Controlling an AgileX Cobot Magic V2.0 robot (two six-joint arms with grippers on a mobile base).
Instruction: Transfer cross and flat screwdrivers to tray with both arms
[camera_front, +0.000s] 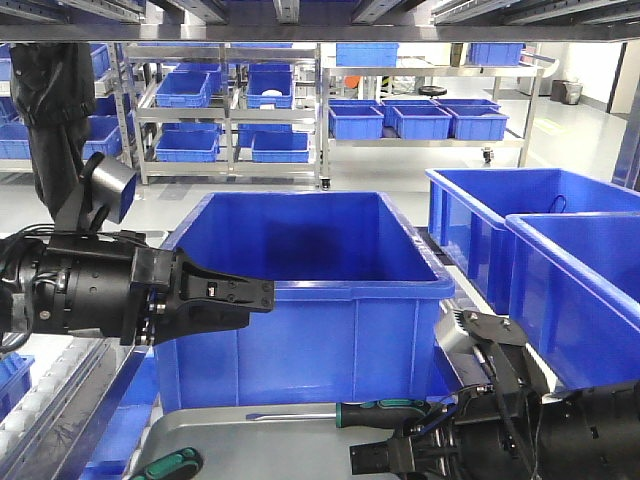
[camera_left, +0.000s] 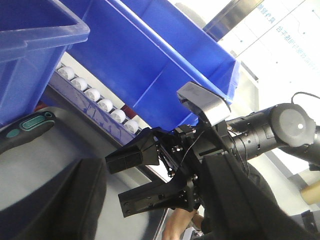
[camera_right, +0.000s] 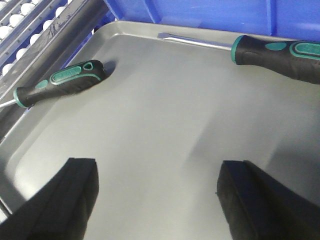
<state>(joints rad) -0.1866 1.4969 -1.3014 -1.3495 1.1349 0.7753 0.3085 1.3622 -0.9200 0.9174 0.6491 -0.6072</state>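
Two screwdrivers with black-and-green handles lie on the grey metal tray (camera_front: 270, 445). The flat one (camera_front: 385, 410) lies along the tray's far edge, blade pointing left; it also shows in the right wrist view (camera_right: 280, 52). The other (camera_right: 65, 80) lies at the tray's left, shaft over the rim, its handle (camera_front: 165, 465) showing in front. My right gripper (camera_right: 157, 200) is open and empty over the tray's middle (camera_front: 365, 458). My left gripper (camera_front: 255, 305) is open and empty, held high at the left, above the tray. The left wrist view shows the right gripper (camera_left: 116, 184) and one handle (camera_left: 27, 130).
A large blue bin (camera_front: 310, 290) stands right behind the tray. Two more blue bins (camera_front: 540, 250) stand at the right. Roller tracks (camera_right: 20, 20) run along the tray's left side. Shelving with blue bins (camera_front: 250, 110) fills the background.
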